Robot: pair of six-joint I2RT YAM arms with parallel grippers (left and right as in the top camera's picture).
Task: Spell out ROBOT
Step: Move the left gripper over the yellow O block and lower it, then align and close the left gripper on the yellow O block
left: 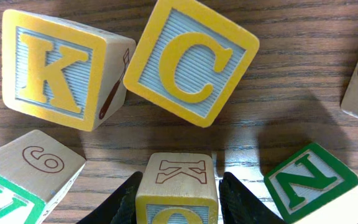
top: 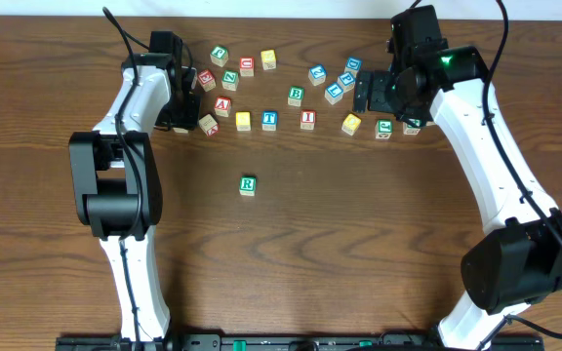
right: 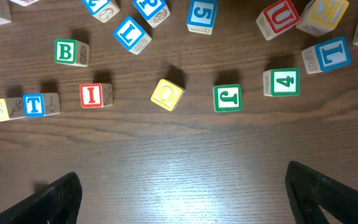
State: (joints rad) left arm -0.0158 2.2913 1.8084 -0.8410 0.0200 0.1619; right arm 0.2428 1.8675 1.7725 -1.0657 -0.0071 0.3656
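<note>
Toward the far left corner of the bench point(top: 310, 263), the left tool point(left: 179, 186) is clamped on a yellow block point(left: 178, 168) with a K etched on top. It is hemmed in by a K block point(left: 55, 68), a tilted C block point(left: 194, 59) and a green N block point(left: 309, 180).

Near the far right corner, the right tool point(right: 182, 174) hangs with its fingers wide apart. It is short of a row of blocks: the T block point(right: 33, 104), I block point(right: 96, 95), O block point(right: 167, 94) and J block point(right: 227, 98). The B block point(right: 71, 52) lies just beyond that row.

The R block point(top: 248, 184) sits alone mid-bench. The surface is dark wood grain with a patch of lamp glare.
</note>
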